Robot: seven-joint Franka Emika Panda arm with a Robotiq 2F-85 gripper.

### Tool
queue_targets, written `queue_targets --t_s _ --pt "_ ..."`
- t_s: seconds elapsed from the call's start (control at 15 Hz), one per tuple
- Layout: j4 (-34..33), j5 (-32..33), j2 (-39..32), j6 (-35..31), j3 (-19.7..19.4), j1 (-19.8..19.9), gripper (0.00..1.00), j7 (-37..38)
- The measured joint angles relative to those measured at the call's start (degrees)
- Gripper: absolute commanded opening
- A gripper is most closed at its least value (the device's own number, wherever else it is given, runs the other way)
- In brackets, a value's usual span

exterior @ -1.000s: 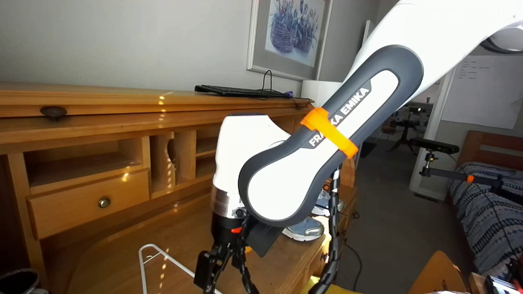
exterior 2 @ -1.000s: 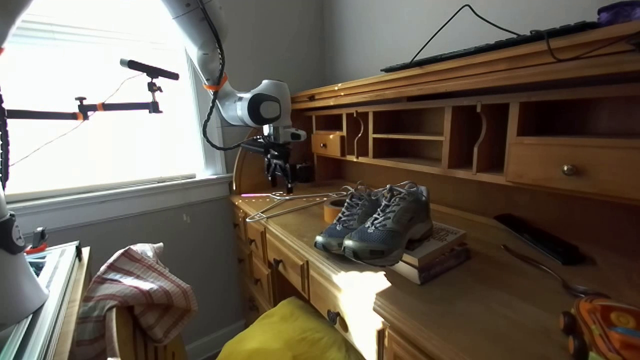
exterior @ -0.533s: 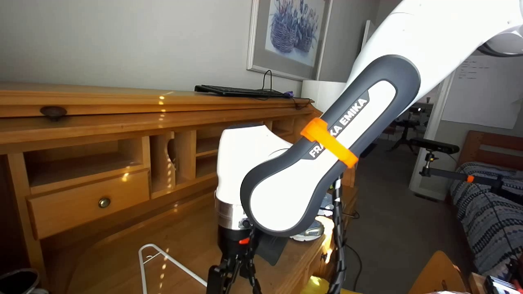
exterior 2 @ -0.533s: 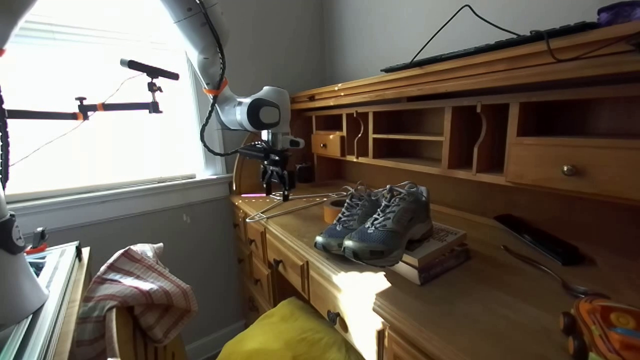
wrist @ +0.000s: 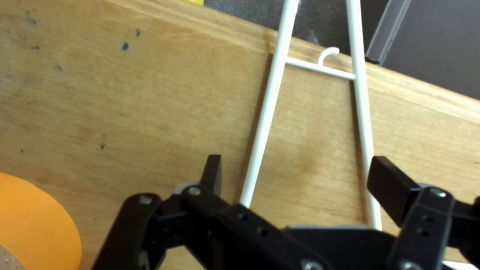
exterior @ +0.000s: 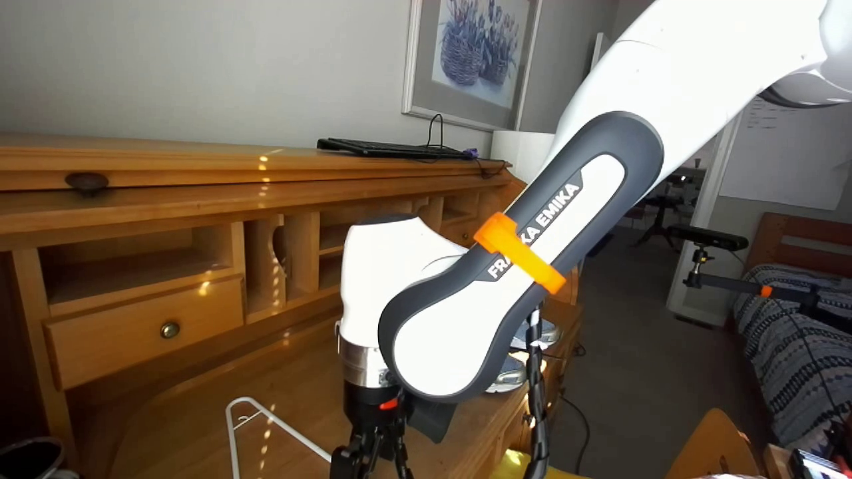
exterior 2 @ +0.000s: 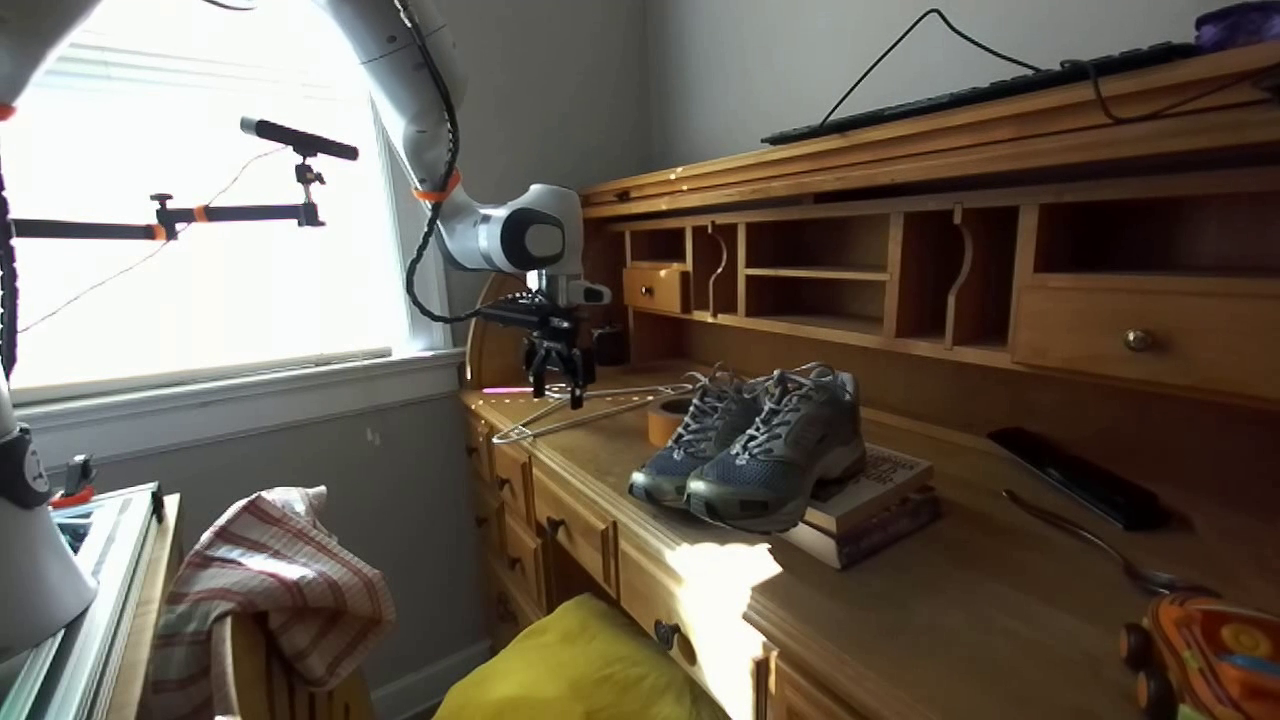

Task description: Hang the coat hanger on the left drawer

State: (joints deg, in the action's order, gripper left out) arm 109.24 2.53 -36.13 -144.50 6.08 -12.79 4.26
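The thin white coat hanger (wrist: 268,108) lies on the desk in both exterior views, and in the wrist view its two rods cross a desk edge. A short bar with a small curved hook joins the rods. Above it hangs my gripper (wrist: 296,170), open and holding nothing. One rod runs between the fingers; the right finger (wrist: 392,183) partly overlaps the other rod in that view. The left drawer (exterior: 120,339) has a honey-coloured front with a round knob; in an exterior view the left drawer (exterior 2: 668,293) sits at the far end, standing slightly out.
An orange tape roll (wrist: 41,221) lies beside the hanger. Two running shoes (exterior 2: 775,460) stand on the desk, one by a stack of books (exterior 2: 875,495). Wooden cubbyholes (exterior 2: 815,300) line the desk's back. A black object (exterior 2: 608,345) sits near the drawer.
The arm has come down, bringing my open gripper lower over the hanger, with a small sideways shift. The hanger and the drawer have not moved.
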Motion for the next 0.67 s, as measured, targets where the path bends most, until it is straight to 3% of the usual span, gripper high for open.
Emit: queue_targets --t_s 0.67 --pt "-3.67 1.16 -3.15 0.65 0.4 -1.53 1.0 0.08"
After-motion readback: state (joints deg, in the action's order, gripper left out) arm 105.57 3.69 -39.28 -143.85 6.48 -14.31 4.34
